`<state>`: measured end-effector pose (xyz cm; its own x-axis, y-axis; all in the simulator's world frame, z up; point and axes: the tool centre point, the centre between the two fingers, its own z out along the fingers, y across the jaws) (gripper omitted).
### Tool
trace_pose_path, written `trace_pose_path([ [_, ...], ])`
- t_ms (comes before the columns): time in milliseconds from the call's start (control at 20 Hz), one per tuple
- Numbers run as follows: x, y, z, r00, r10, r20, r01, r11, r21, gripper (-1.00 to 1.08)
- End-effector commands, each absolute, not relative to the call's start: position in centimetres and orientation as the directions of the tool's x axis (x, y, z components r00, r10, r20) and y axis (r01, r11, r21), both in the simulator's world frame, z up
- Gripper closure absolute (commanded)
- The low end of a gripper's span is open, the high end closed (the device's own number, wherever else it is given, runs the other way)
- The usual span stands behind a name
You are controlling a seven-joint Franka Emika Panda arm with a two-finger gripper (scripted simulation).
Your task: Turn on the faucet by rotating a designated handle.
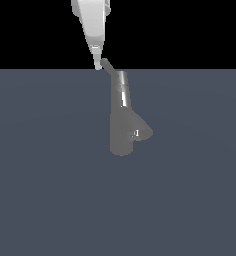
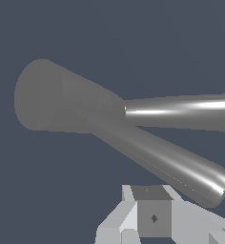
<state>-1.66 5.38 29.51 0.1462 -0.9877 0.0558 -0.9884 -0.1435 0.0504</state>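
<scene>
The faucet (image 1: 121, 117) is a grey upright cylinder that widens lower down, with a bright stripe on its upper part and a stubby spout (image 1: 143, 133) angled toward the exterior view's right. The handle (image 1: 109, 66) is a thin rod slanting up from the top cap toward the exterior view's left. My gripper (image 1: 97, 65) comes down from above, and its tip sits right against the handle's free end, on the exterior view's left of it. The jaws look closed together and hold nothing. In the wrist view I see the faucet (image 2: 181, 112), the spout (image 2: 176, 164) and my gripper (image 2: 152, 219); the handle is visible there too.
The faucet stands on a plain blue-grey floor (image 1: 50, 190) that fills the lower part of the exterior view. The background above it is black. Nothing else shows.
</scene>
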Motion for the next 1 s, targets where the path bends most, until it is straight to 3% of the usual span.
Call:
trace_pose_path([
  [0, -2.6, 3.8, 29.6, 0.136, -0.989, 0.057, -0.989, -0.133, 0.062, 1.08],
  [300, -3.3, 3.5, 30.1, 0.147, -0.987, 0.056, -0.988, -0.144, 0.058, 1.08],
  [950, -2.5, -5.0, 30.1, 0.139, -0.989, 0.057, -0.989, -0.136, 0.064, 1.08],
])
